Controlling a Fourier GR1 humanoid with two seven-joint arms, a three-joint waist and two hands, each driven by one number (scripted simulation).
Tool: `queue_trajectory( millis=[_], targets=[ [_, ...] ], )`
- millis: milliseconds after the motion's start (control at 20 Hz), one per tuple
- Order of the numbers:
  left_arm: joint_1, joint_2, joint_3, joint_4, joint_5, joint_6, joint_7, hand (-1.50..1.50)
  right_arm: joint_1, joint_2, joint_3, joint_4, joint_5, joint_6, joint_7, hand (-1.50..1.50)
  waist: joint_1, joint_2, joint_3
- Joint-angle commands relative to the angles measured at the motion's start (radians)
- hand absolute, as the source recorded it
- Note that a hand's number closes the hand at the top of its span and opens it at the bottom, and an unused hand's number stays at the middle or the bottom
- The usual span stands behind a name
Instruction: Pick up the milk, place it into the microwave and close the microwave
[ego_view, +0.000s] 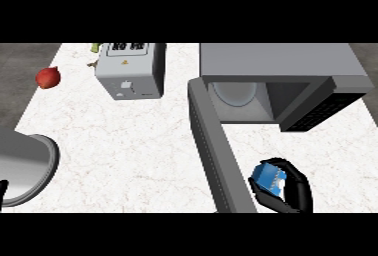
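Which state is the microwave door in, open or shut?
Open: the microwave door swings out toward the viewer, exposing the microwave cavity.

A white, faintly veined stone counter (133, 145) carries a grey box-shaped microwave (284, 62) at its far right, its long grey door (214, 150) swung open toward the near edge. A silver toaster (131, 70) with a dark slotted top stands at the far left-centre, with a red round fruit (48, 77) at the counter's left edge beside it. A round grey metal pot (22, 167) sits at the near left.
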Motion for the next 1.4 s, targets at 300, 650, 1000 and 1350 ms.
queue_trajectory(
  millis=[300, 650, 1000, 1350],
  targets=[
    [0.028, 0.002, 0.005, -0.031, 0.009, -0.043, 0.017, -1.5, -0.215, -0.171, -0.111, 0.07, -0.114, 0.258, 0.06, 1.5, 0.017, 0.005, 0.002],
    [0.044, -0.013, 0.005, -0.024, 0.036, -0.056, -0.001, -1.5, -0.401, -0.291, -0.127, 0.286, -0.115, 0.515, 0.01, 1.5, 0.021, 0.004, 0.001],
    [0.024, -0.013, 0.059, 0.053, 0.061, -0.073, -0.05, -1.5, -0.366, -0.253, -0.091, 0.076, -0.167, 0.537, 0.159, 1.5, 0.0, -0.001, 0.0],
    [0.112, -0.008, 0.092, -0.017, 0.127, -0.124, -0.019, -1.5, -0.431, -0.197, -0.049, -0.04, -0.046, 0.314, 0.294, 1.5, 0.011, -0.001, 0.0]
  ],
)
